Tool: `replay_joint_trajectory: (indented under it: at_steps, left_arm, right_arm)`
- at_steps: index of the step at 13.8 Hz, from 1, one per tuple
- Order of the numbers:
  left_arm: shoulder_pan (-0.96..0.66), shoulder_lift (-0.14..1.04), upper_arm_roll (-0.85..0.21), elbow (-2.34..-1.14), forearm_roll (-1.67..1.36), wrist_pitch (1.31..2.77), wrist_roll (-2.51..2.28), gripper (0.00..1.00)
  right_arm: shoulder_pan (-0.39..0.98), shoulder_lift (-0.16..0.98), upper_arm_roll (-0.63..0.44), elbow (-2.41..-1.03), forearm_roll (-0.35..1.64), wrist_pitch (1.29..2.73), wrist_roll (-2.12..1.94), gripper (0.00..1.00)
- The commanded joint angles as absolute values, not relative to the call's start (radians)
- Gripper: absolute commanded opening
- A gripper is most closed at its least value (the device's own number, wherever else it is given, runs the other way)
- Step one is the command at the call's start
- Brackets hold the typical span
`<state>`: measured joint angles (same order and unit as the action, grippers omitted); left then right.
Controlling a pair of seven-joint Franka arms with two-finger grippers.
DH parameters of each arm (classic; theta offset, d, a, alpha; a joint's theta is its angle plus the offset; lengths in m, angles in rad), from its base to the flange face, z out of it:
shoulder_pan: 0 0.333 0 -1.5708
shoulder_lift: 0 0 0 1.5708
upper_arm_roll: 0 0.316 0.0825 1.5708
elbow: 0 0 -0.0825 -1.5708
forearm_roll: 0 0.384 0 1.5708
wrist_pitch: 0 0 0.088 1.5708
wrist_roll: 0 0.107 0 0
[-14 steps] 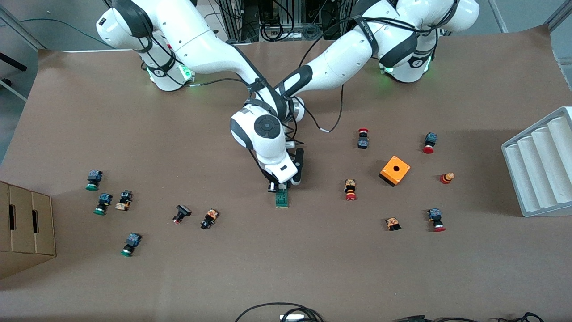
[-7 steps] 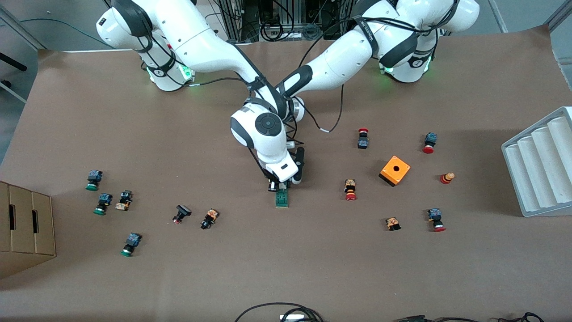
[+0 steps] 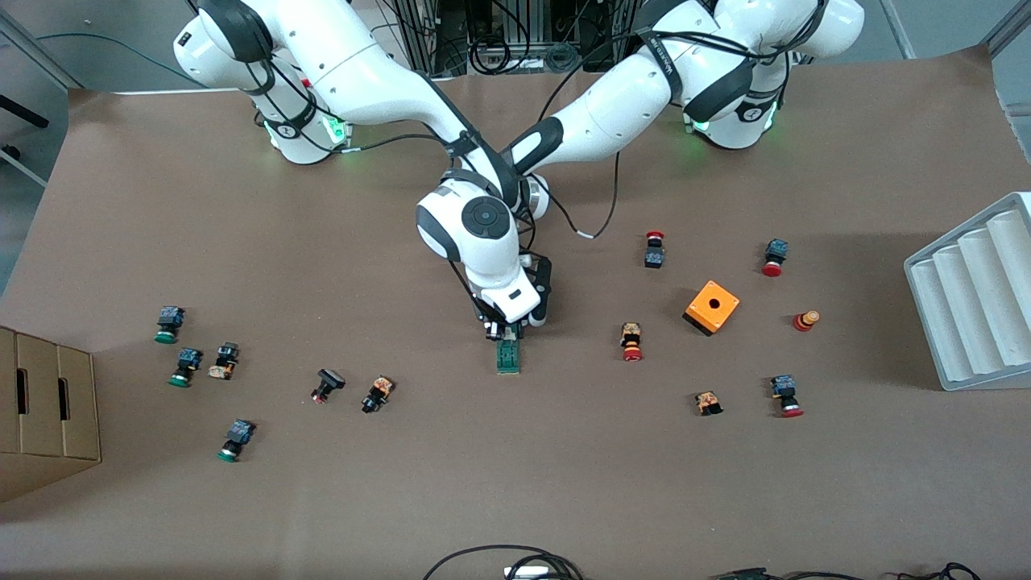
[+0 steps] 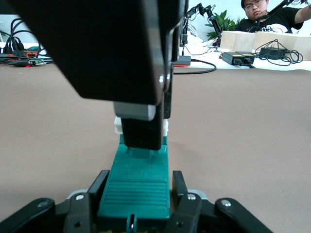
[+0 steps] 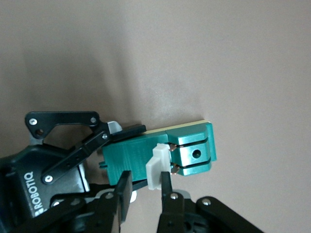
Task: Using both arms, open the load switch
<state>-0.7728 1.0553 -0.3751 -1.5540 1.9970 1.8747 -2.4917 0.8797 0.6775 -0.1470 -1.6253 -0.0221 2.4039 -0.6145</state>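
The load switch [image 3: 507, 356] is a narrow green block lying flat mid-table. My left gripper [image 4: 139, 175] is shut on the end of the load switch [image 4: 138, 196] that lies farther from the front camera. In the front view the right arm's hand hides it. My right gripper [image 3: 502, 329] comes down from above onto the switch. In the right wrist view my right gripper [image 5: 145, 175] is closing on the white sliding piece [image 5: 156, 165], which sits midway along the green body [image 5: 194, 150]. The white sliding piece [image 4: 117, 125] shows beside a right finger [image 4: 141, 131].
Small push buttons lie scattered toward both ends of the table. An orange box [image 3: 712, 307] with a hole sits toward the left arm's end. A white ribbed tray [image 3: 975, 290] stands at that table edge. A cardboard box [image 3: 48, 403] stands at the right arm's end.
My right arm's hand has shifted slightly toward the robots' bases, and its fingers have closed a little more on the white piece. The green block and the left gripper have stayed put.
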Motion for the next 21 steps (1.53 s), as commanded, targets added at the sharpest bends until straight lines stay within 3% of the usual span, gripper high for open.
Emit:
replay_joint_trajectory:
  at_steps: [1, 21]
  left_arm:
    - [-0.781, 1.108, -0.373, -1.526, 2.0, 1.914, -2.517, 0.59]
    - [-0.781, 1.108, -0.373, -1.526, 2.0, 1.914, -2.517, 0.59]
  right_arm:
    - [0.888, 0.658, -0.143, -1.655, -0.046, 2.402, -0.581, 0.3]
    - [0.891, 0.689, -0.127, -1.655, -0.133, 2.436, -0.499, 0.29]
